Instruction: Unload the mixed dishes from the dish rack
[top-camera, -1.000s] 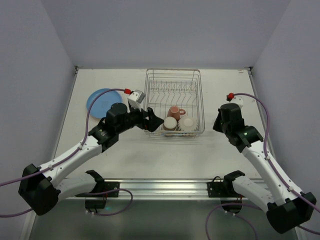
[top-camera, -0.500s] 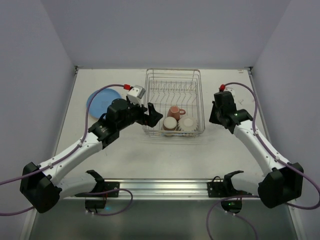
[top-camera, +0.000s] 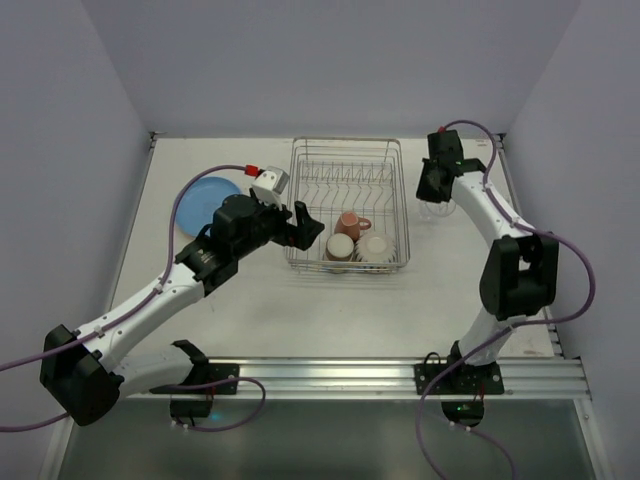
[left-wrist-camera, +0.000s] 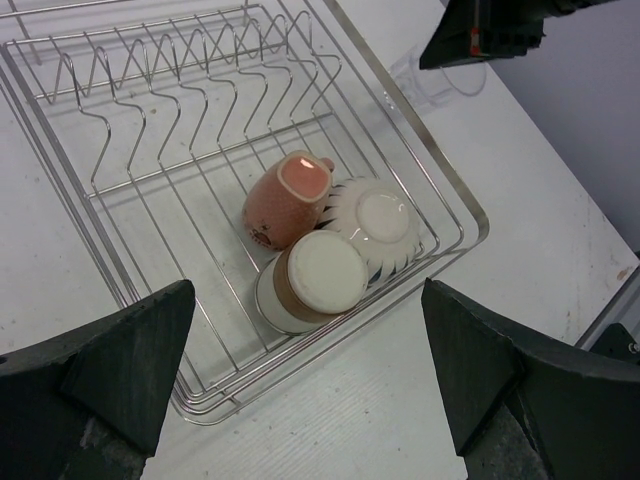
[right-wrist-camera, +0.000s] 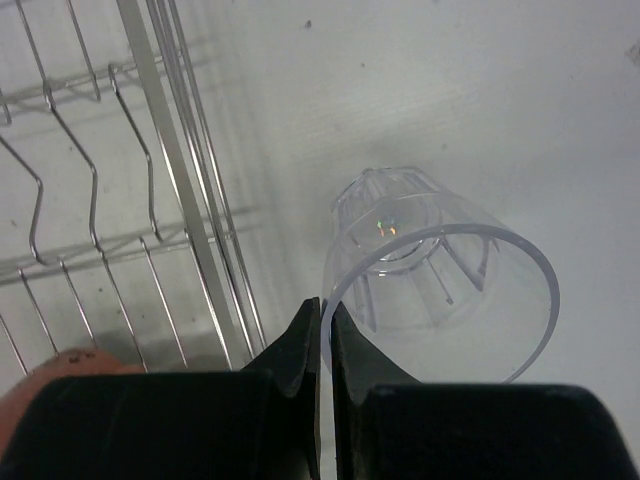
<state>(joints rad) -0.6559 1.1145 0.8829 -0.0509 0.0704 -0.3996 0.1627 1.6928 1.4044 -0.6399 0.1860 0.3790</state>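
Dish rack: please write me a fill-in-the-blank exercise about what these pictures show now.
Beside the ribbed bowl, the dish rack holds ___ reddish-brown cups.
The right gripper pinches the clear tumbler at its ___.
The left gripper, near the rack, is ___.
Missing words: two; rim; open.

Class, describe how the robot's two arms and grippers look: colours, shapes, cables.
The left arm and right arm have white shells with black joints. A purple cable with a red plug loops along each. The left gripper and right gripper have black, wedge-shaped fingers.
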